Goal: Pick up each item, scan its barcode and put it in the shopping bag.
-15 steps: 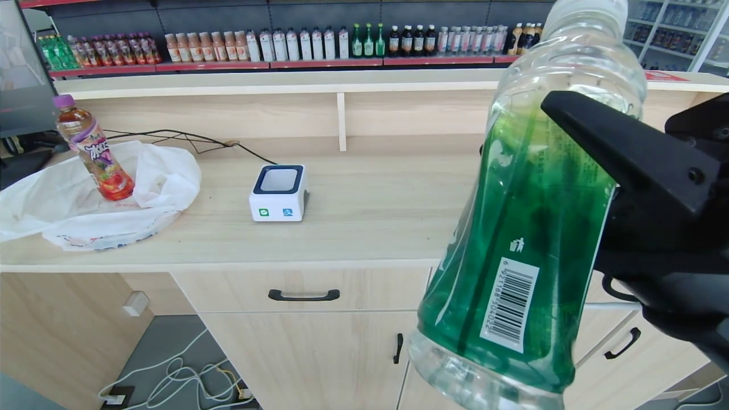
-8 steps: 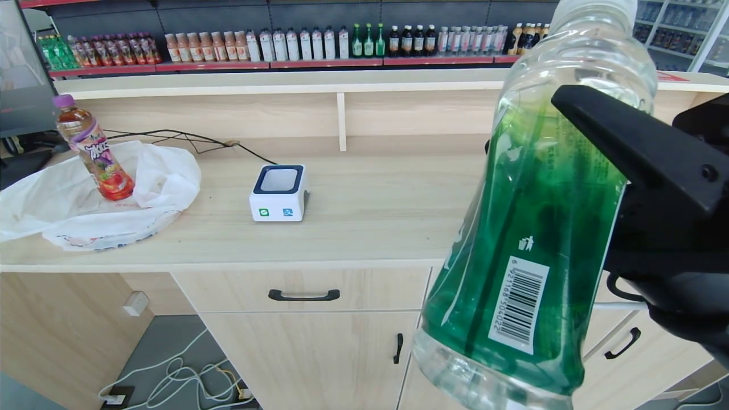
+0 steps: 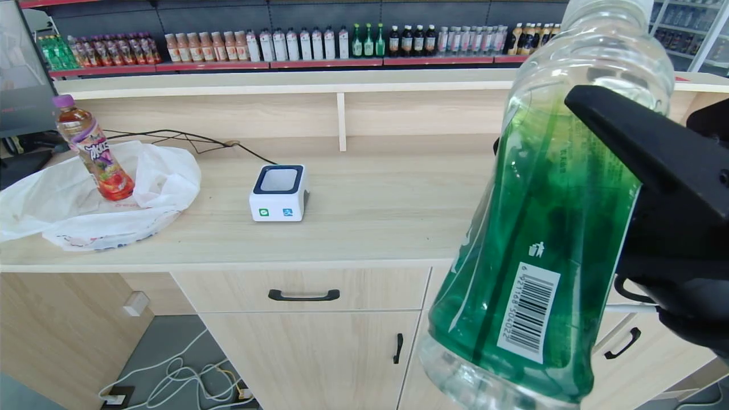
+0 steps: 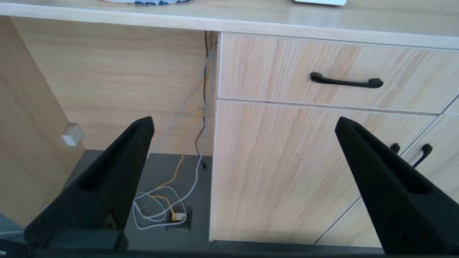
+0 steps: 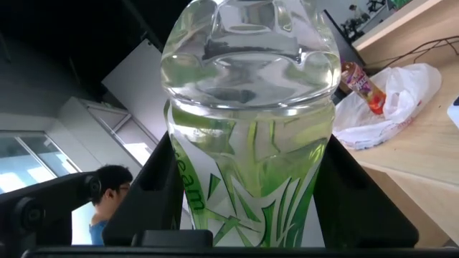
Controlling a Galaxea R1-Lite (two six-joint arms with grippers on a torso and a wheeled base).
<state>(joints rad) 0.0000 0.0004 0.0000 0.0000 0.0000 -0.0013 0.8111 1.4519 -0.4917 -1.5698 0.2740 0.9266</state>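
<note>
1. The green bottle [image 3: 541, 228] is clear, glossy plastic with a shiny green film label.
2. The right gripper [image 3: 561, 142] is matt black plastic.
3. The counter [image 3: 370, 216] is pale wood grain, smooth and matt.
4. The bag [image 3: 165, 176] is thin, crinkled white plastic.
5. The scanner [image 3: 279, 196] is smooth white plastic with a glossy window.
6. The tea bottle [image 3: 94, 151] is clear plastic with a printed wrap.
7. The drawer handle [image 3: 303, 295] is matt black.

Stocked shelves [image 3: 342, 42] behind wooden counter [image 3: 370, 222]
</note>
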